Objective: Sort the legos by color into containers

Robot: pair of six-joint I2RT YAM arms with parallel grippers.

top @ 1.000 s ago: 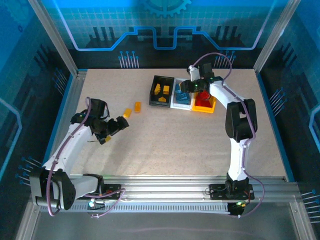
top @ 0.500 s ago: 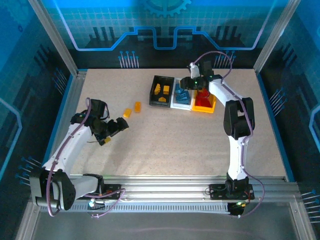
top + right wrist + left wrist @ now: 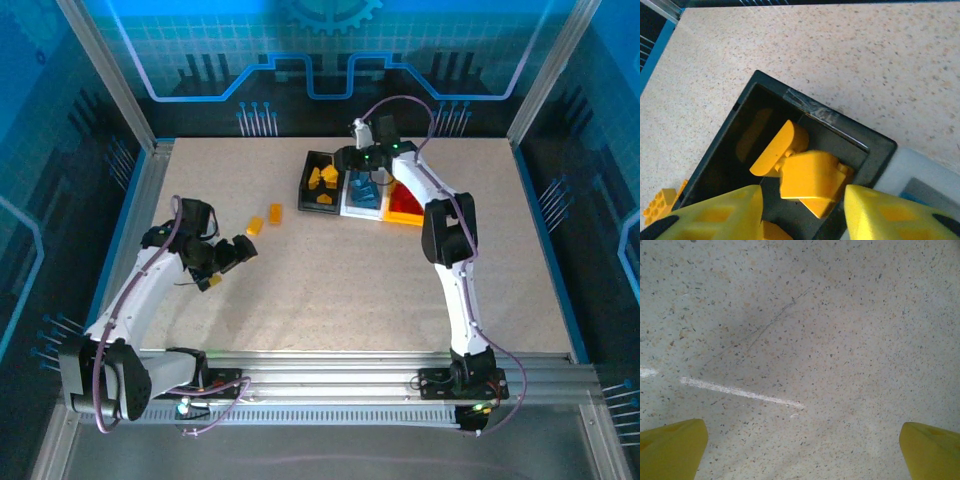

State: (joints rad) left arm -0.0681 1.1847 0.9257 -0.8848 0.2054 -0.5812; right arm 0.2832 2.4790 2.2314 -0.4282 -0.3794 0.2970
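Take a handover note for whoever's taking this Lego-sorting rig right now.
Left claw: open, above bare table.
Right claw: open over the black bin.
Done: yellow bricks in the black bin, blue bricks in the white bin, red bricks in the yellow-orange bin.
Left to do: two loose yellow bricks on the table, left of the bins, go in the black bin.

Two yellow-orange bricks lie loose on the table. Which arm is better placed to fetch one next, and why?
Left. The left gripper, open, hangs right beside the loose yellow-orange bricks; the right gripper is far off above the black bin.
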